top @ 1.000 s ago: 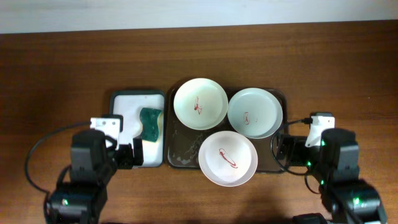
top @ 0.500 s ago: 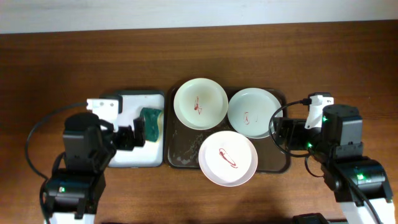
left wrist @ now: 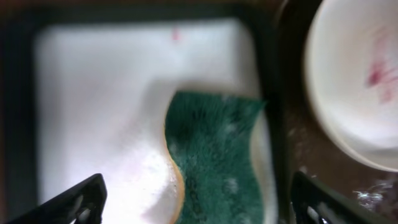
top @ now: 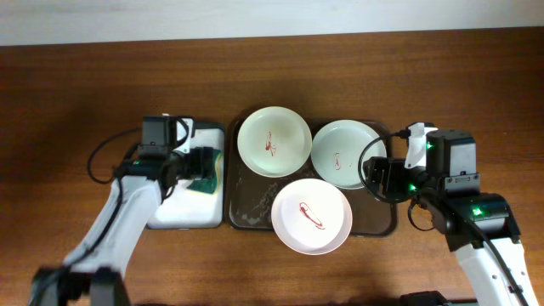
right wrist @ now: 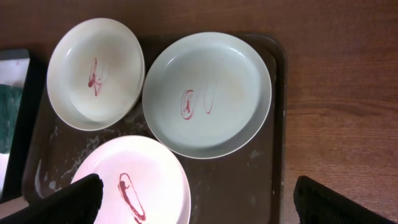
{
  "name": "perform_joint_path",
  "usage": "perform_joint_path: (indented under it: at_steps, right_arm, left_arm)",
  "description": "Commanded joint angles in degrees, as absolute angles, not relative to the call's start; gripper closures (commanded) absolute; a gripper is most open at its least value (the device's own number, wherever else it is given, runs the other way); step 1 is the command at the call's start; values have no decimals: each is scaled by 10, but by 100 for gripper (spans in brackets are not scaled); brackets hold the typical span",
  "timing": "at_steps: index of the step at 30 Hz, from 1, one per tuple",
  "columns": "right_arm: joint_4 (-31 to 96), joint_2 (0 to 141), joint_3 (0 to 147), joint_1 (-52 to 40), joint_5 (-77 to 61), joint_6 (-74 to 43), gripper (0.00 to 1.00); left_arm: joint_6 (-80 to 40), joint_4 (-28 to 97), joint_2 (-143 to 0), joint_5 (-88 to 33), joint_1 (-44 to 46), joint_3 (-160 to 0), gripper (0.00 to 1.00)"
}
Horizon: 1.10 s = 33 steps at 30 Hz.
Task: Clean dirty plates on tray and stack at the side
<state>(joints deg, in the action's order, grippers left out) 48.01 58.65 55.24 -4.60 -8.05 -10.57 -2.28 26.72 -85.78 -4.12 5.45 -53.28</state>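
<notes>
3 dirty plates (top: 274, 141) on tray (top: 245, 206)

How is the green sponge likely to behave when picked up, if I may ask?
The sponge would probably squash and flex: a green scouring face over a yellow layer suggests soft foam. Whitish flecks on it hint at suds, so it may be wet, slippery and somewhat heavier.
</notes>
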Motion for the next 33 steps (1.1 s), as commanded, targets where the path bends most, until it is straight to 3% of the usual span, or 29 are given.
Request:
perform_joint_path:
  at_steps: [1, 18, 33]
  right_arm:
    - [480, 592, 563, -48, -86, -108, 1]
    - [480, 593, 563, -48, -86, -108, 1]
    - [480, 593, 563, -48, -86, -108, 1]
  left_arm:
    - [-23, 266, -919, -48, 56, -539, 11]
    - [-23, 264, -930, -46, 83, -539, 9]
    - [-23, 257, -947, 15, 97, -539, 16]
